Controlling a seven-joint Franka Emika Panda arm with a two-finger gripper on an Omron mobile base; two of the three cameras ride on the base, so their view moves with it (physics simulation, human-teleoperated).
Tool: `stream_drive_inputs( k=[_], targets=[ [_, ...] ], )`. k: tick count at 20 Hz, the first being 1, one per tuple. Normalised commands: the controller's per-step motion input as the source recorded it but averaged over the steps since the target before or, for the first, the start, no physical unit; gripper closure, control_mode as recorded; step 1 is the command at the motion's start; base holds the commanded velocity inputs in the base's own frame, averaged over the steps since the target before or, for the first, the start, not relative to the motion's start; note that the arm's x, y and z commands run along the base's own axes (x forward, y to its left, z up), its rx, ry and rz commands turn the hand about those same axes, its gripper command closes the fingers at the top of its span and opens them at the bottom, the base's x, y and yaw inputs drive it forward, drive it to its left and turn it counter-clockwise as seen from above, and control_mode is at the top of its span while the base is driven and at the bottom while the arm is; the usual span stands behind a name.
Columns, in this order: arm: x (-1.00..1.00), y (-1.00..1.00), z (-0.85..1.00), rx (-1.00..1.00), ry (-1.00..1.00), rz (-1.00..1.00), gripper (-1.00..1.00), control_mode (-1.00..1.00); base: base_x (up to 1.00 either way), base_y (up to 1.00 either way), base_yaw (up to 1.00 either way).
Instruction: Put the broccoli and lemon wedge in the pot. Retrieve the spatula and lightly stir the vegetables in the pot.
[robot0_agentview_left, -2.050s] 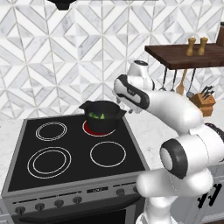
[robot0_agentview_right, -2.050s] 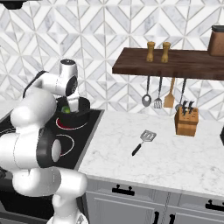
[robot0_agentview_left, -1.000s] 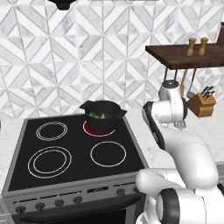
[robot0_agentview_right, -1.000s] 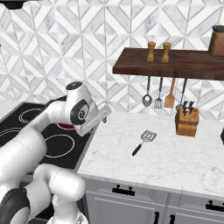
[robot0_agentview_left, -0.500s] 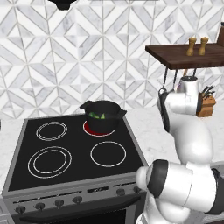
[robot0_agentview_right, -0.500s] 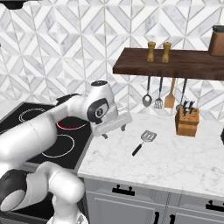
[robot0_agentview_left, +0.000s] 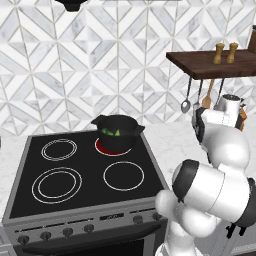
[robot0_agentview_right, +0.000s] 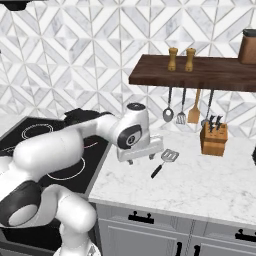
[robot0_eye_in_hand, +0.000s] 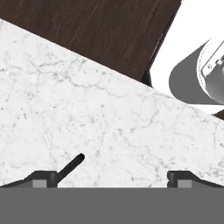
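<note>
The black pot stands on the back right burner with small green pieces inside; I cannot tell the broccoli from the lemon wedge. The spatula lies flat on the marble counter, slotted head toward the wall and dark handle toward the front. My gripper hovers low over the counter just left of it, open and empty. In the hand view the fingertips stand wide apart, and the tip of the spatula handle shows just inside the left one.
A knife block stands at the back of the counter. A spoon, a slotted turner and a wooden utensil hang under the dark shelf, which carries two shakers. The black cooktop is left of the marble counter.
The arm has swung right, away from the pot and out over the counter, ending beside the spatula. The gripper has stayed open throughout. Pot and spatula have not moved.
</note>
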Motion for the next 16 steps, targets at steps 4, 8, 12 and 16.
stream_drive_inputs(
  k=[4, 8, 12, 16],
  targets=[
    [0.41, 0.00, -0.67, 0.00, -0.05, -0.38, -1.00, -1.00, 0.00, 0.00, 0.00],
    [0.33, 0.12, -0.61, 0.00, -0.04, -0.36, -1.00, -1.00, 0.00, 0.00, 0.00],
    [0.33, 0.23, -0.48, 0.00, -0.05, -0.35, -1.00, -1.00, 0.00, 0.00, 0.00],
    [0.34, 0.23, -0.42, 0.00, -0.04, -0.36, -1.00, -1.00, 0.00, 0.00, 0.00]
  ],
)
